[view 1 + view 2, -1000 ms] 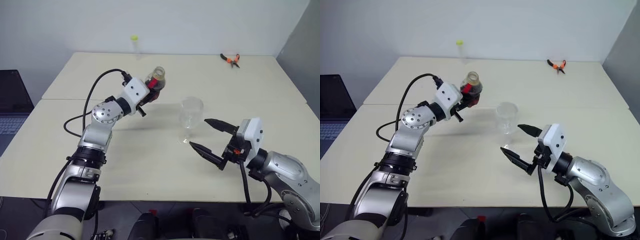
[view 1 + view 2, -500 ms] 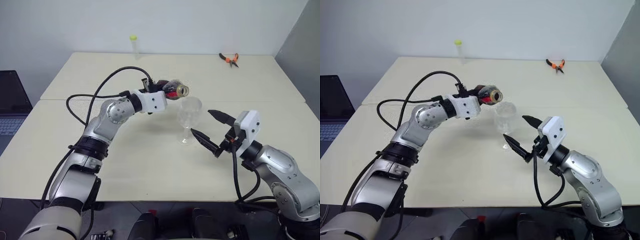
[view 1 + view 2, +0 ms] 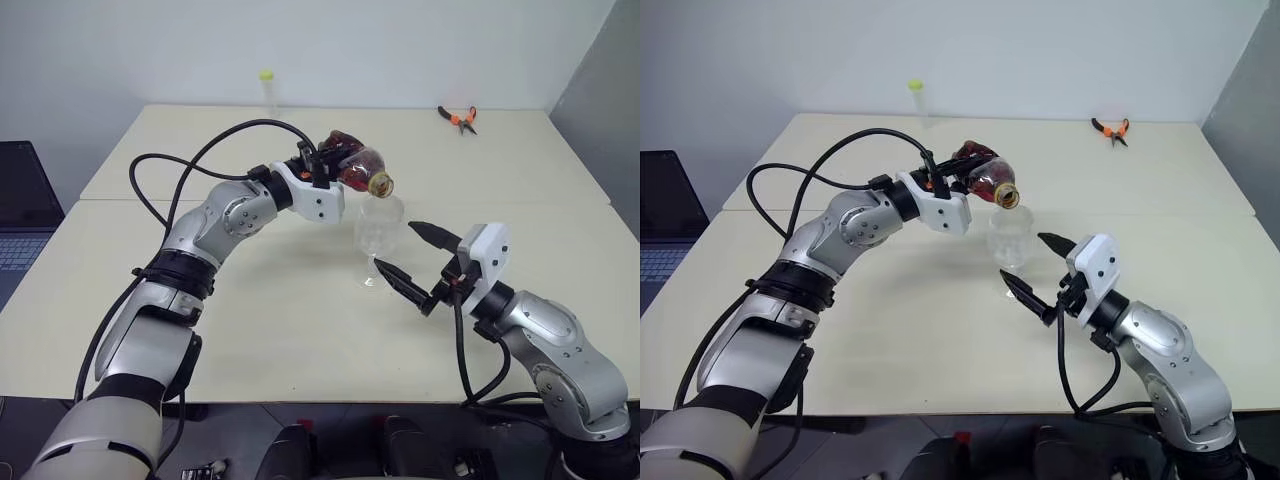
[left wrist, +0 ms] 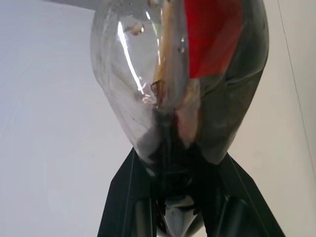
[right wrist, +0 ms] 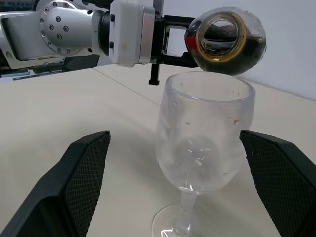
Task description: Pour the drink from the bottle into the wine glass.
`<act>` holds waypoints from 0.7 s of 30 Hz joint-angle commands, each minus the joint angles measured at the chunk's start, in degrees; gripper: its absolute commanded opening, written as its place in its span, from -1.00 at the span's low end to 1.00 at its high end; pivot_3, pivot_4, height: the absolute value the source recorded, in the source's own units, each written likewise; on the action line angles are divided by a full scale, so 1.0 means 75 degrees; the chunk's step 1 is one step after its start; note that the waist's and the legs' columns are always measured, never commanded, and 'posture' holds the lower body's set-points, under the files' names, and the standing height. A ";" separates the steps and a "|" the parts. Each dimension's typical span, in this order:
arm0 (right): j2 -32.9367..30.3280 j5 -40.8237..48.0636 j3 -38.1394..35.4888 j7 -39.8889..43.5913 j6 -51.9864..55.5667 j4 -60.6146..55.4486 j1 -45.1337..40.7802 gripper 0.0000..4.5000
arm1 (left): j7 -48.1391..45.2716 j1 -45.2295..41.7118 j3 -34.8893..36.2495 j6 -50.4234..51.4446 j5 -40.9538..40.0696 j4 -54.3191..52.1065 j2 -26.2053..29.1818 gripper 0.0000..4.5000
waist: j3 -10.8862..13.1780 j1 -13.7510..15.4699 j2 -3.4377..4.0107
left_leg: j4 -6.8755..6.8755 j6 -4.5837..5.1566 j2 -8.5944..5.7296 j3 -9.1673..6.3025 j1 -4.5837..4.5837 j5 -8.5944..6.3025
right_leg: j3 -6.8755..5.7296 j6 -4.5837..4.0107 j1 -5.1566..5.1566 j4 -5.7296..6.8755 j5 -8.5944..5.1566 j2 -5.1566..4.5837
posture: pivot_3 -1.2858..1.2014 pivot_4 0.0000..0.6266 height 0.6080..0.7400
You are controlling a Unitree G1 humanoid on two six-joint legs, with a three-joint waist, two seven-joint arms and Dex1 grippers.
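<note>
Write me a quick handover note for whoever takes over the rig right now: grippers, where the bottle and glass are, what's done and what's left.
Left gripper: shut on the bottle, uncapped, tipped with its mouth over the wine glass.
Right gripper: jaws open just short of the glass bowl, not touching it.
Wine glass: upright on the table, apparently empty.
Drink: all inside the bottle, pooled near its mouth.
Done: bottle picked up, brought over the glass, tilted.
Left: tip further and pour, steady the glass if needed.
</note>
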 commanded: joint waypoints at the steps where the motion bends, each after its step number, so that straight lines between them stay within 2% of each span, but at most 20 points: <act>1: 0.0040 -0.0039 0.0010 -0.0022 -0.0144 -0.0186 -0.0077 1.00 | 0.0641 -0.0489 0.0074 -0.0157 0.0264 0.0076 0.0114 -0.67 | 0.0000 0.0001 0.0000 | 0.0000 0.0000 -0.0001 0.0000 0.0000 0.0000 | 0.0000 0.0000 0.0000 0.0000 0.0000 0.0000 | 0.03 -0.52 1.00; 21: 0.0071 0.0047 0.0036 -0.0038 -0.0061 -0.0248 -0.0091 1.00 | 0.1564 -0.0953 -0.0200 -0.0456 0.0976 0.0847 0.0268 -0.67 | 0.0000 -0.0002 0.0000 | 0.0002 0.0000 -0.0003 0.0002 0.0000 0.0000 | 0.0000 0.0002 -0.0001 0.0003 -0.0001 0.0000 | 0.03 -0.52 1.00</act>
